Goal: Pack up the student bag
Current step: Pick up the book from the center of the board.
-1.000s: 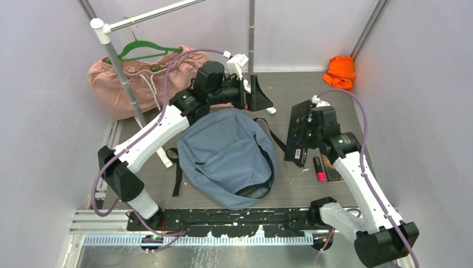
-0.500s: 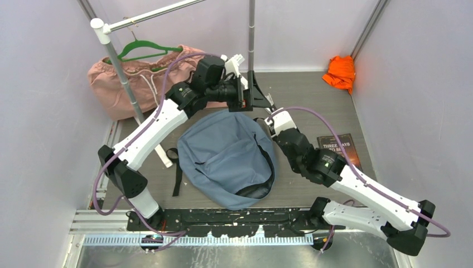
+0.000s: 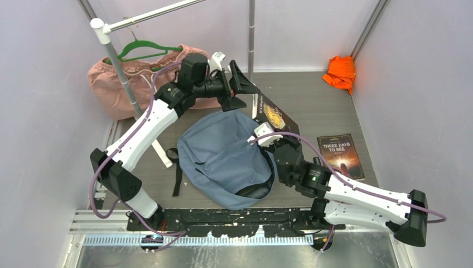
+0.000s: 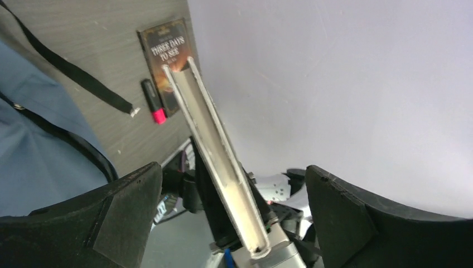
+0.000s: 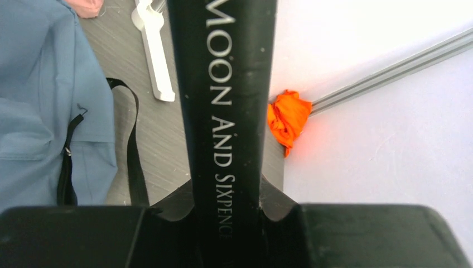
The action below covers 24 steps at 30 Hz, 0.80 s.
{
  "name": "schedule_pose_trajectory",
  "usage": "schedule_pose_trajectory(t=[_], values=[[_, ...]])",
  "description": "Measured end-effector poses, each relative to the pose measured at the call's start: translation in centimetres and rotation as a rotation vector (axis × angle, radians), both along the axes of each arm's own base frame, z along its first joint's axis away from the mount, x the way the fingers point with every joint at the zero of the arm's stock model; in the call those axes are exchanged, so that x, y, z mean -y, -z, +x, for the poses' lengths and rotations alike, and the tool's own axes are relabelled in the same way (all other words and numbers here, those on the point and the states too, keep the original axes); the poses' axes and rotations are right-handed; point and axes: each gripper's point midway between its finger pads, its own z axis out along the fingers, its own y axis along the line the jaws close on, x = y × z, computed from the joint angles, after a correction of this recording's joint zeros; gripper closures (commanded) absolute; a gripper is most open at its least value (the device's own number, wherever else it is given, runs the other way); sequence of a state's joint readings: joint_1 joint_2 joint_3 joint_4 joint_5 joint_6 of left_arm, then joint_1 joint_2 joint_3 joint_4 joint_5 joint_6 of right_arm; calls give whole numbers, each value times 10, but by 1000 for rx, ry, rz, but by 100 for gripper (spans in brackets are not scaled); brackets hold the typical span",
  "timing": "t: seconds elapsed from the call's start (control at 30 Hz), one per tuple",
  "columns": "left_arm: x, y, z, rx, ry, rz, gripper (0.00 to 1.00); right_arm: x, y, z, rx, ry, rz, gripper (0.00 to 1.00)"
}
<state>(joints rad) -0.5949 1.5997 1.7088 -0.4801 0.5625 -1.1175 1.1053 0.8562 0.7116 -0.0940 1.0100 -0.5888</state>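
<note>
The dusty-blue student bag (image 3: 223, 153) lies flat in the middle of the table, its dark zipper opening at the near right. My right gripper (image 3: 269, 124) is shut on a black book (image 3: 274, 114) with "Moon and Sixpence" on its spine (image 5: 226, 100), holding it over the bag's far right corner. My left gripper (image 3: 240, 89) hangs open just beyond the bag's far edge. In the left wrist view the book's pale page edge (image 4: 215, 156) stands between the wide fingers (image 4: 128, 212) without touching them.
A second book, "Three Days to See" (image 3: 340, 155), lies flat right of the bag, with a pink-capped marker (image 4: 153, 101) beside it. A pink garment (image 3: 134, 84) on a green hanger sits at the far left by a rack pole. An orange cloth (image 3: 340, 71) lies in the far right corner.
My right arm has swung left from the table's right side, carrying the black book over to the bag's far corner and uncovering the second book. The left gripper has drawn back and left slightly.
</note>
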Motion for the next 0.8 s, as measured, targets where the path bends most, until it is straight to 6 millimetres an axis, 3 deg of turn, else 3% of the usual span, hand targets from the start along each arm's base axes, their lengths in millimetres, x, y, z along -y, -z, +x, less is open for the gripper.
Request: schedule_pose_trajectory(t=[0.4, 0.5, 0.63, 0.73, 0.8], values=[[22, 28, -18, -143, 121, -50, 10, -11, 6, 4, 126, 25, -165, 99], [26, 30, -21, -149, 149, -73, 17, -12, 1, 4, 142, 33, -162, 99], [29, 43, -26, -188, 170, -81, 38, -12, -3, 3, 156, 42, -151, 99], [31, 49, -28, -207, 177, -79, 68, -14, -3, 3, 158, 48, -161, 99], [32, 47, -28, -200, 180, -86, 96, -17, 1, 4, 153, 46, -185, 99]])
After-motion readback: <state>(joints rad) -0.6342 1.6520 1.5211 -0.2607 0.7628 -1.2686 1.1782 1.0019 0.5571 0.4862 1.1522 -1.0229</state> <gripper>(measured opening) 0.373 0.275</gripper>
